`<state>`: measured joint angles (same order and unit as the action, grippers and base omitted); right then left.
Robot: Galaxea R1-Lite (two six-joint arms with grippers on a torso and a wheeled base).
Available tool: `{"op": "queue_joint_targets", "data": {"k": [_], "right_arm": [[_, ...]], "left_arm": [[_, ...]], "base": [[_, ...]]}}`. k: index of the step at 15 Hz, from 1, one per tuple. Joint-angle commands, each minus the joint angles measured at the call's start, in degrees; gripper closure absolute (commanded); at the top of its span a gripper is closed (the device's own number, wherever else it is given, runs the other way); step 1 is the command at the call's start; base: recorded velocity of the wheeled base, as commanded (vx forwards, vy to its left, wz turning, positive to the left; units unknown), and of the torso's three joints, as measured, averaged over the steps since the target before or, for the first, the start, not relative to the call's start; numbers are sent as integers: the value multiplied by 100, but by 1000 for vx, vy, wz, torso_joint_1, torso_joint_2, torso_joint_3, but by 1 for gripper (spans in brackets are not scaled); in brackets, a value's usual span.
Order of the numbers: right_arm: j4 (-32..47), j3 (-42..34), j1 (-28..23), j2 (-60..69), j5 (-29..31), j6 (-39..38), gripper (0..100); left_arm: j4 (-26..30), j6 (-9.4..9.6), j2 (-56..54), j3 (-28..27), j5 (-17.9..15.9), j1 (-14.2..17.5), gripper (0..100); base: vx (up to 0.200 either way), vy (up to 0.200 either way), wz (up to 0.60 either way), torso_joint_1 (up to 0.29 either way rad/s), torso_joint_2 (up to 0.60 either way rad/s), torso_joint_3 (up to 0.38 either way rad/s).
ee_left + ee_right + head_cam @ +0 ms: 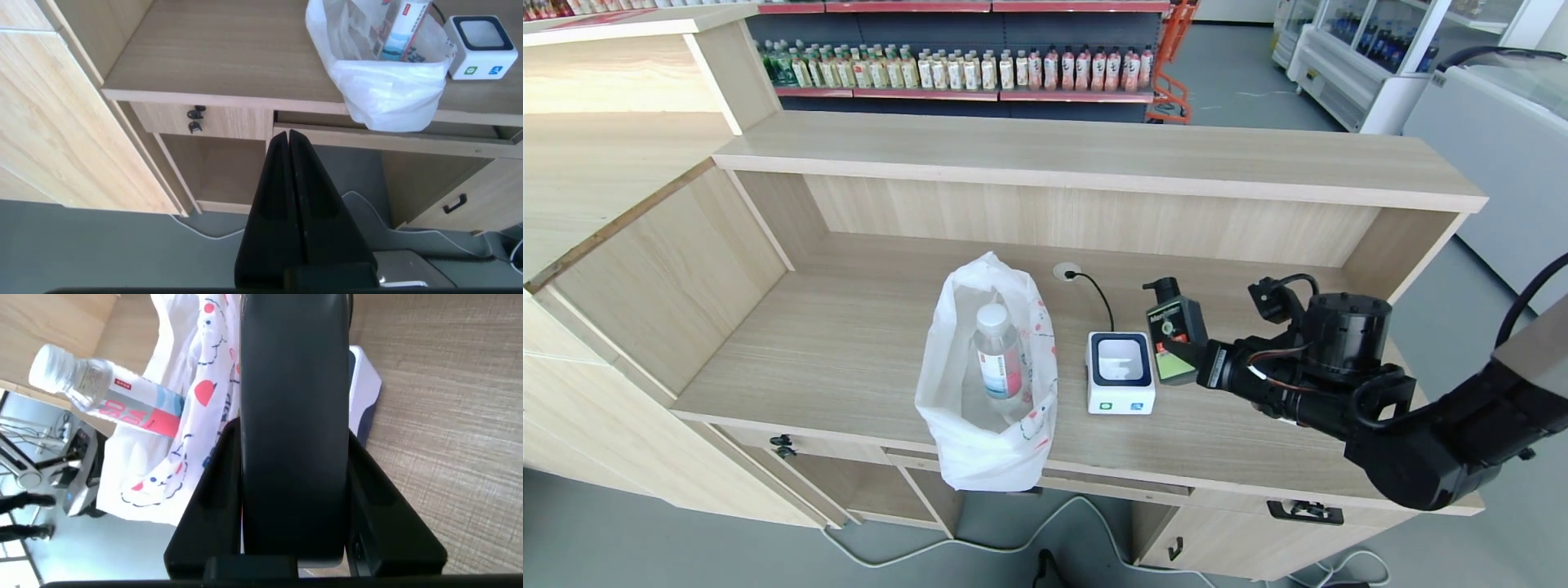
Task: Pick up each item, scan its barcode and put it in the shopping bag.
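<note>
A black pump bottle [1174, 331] with a green label is held just right of the white barcode scanner [1121, 372], a little above the counter. My right gripper [1194, 361] is shut on it; in the right wrist view the black bottle [292, 392] sits between the fingers [204, 514], beside the scanner [365, 382]. The white shopping bag [984, 400] stands open left of the scanner with a clear water bottle [1001, 359] inside. My left gripper [288, 143] is shut on nothing, high in front of the counter, above its edge.
The wooden counter [849, 343] has a raised back wall and side walls. A black cable [1098, 296] runs from the scanner to a hole at the back. A drawer [392, 139] under the bag stands slightly open.
</note>
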<state>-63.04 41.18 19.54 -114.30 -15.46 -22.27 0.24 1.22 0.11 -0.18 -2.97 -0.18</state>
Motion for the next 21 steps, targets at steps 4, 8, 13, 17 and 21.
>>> {"op": "queue_joint_targets", "data": {"k": [4,8,13,17,21], "right_arm": [[-7,382,111,-330,-1,-260,100],[-7,725,120,-585,-19,-260,100],[2,962,155,-857,-27,-278,100],[2,1217,252,-1051,-27,-541,100],[2,1358,313,-1226,-27,-603,100]], "left_arm": [[2,1,-2,1,-1,1,100],[2,1,-2,1,-1,1,100],[2,1,-2,1,-1,1,100],[2,1,-2,1,7,1,100],[2,1,-2,1,-1,1,100]], "base": [[0,0,0,0,0,0],[0,0,0,0,0,0],[0,0,0,0,0,0],[0,0,0,0,0,0],[0,0,0,0,0,0]]}}
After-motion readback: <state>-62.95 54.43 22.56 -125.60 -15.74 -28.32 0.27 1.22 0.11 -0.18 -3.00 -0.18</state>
